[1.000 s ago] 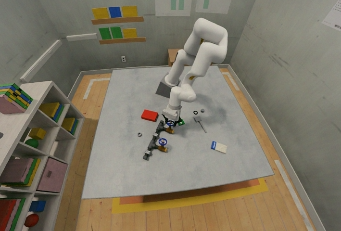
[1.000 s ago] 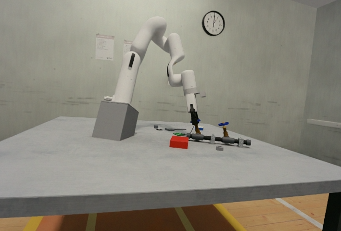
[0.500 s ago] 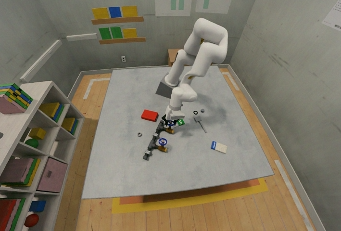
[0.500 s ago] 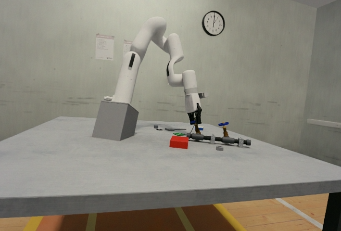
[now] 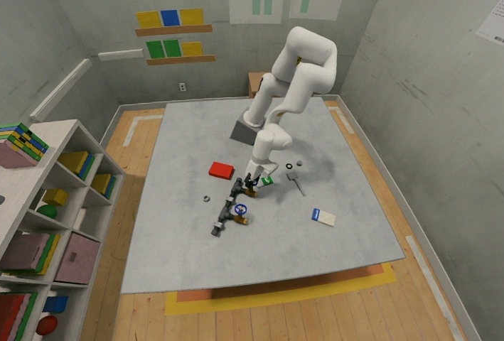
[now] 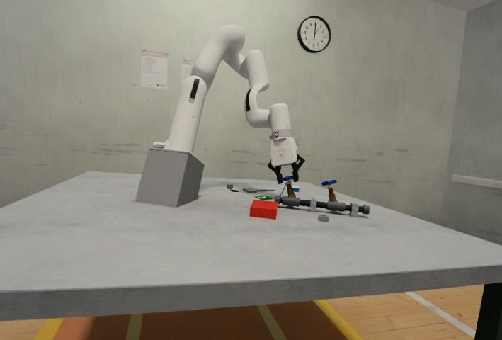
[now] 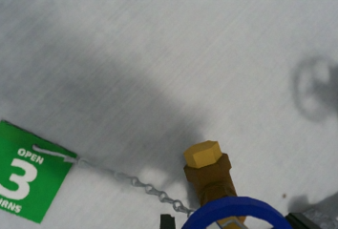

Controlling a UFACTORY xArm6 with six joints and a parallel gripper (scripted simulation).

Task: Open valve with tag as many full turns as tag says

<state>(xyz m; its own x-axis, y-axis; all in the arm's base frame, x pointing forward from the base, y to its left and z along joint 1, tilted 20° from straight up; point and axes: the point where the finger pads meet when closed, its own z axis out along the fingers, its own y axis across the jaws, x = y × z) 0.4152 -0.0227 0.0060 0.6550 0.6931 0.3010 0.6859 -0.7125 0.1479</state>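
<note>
A dark grey pipe (image 5: pixel 227 207) lies on the table with two brass valves, each with a blue handwheel. The far valve's handwheel (image 6: pixel 286 179) sits between my fingers; it also shows in the wrist view (image 7: pixel 234 214) above its brass body (image 7: pixel 208 173). My gripper (image 6: pixel 286 177) is shut on this handwheel, pointing straight down. A thin chain (image 7: pixel 134 181) runs from this valve to a green tag (image 7: pixel 24 172) that reads "OPEN 3 TURNS"; the tag also shows in the top view (image 5: pixel 266 181). The near valve's handwheel (image 5: pixel 240 209) stands free.
A red block (image 5: pixel 220 170) lies just left of the pipe's far end. A small grey nut (image 5: pixel 207 199) lies left of the pipe. A flat tool (image 5: pixel 296 182), a black ring (image 5: pixel 288 165) and a white-and-blue card (image 5: pixel 323 217) lie to the right.
</note>
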